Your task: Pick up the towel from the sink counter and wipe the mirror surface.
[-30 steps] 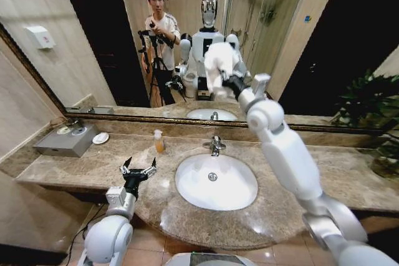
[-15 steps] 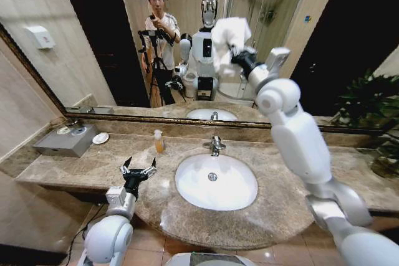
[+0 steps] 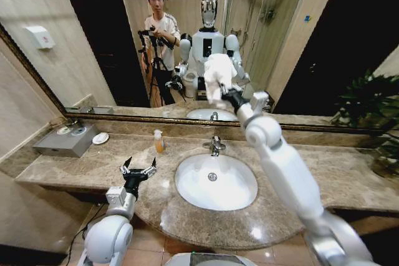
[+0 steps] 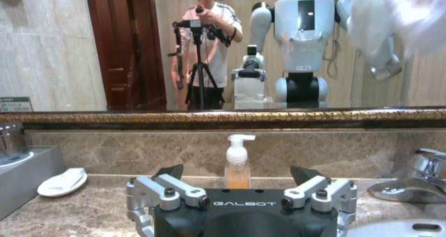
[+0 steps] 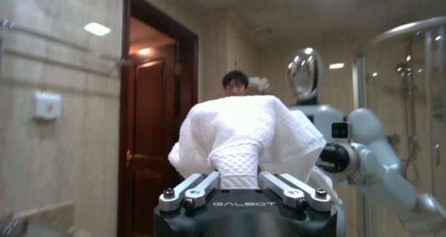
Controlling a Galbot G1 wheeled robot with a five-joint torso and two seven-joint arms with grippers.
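Note:
The white towel [image 3: 217,74] is bunched in my right gripper [image 3: 227,96], which is shut on it and holds it up against the mirror [image 3: 106,42], above the tap. In the right wrist view the towel [image 5: 243,130] bulges out over the shut right gripper [image 5: 239,180]. My left gripper [image 3: 138,169] hangs open and holds nothing, low over the sink counter [image 3: 87,167], left of the basin. From the left wrist camera the open left gripper [image 4: 237,171] faces the mirror [image 4: 125,54], and the towel [image 4: 390,18] is a white blur high up.
The oval basin [image 3: 187,197] and chrome tap [image 3: 216,146] sit mid-counter. A soap pump bottle [image 3: 159,142] stands left of the tap. A grey box [image 3: 67,140] and a white dish [image 3: 100,137] are at far left, a plant [image 3: 369,105] at far right.
My right arm swept the towel up and to the right on the mirror, then back down and left to just above the tap. The left arm has not moved.

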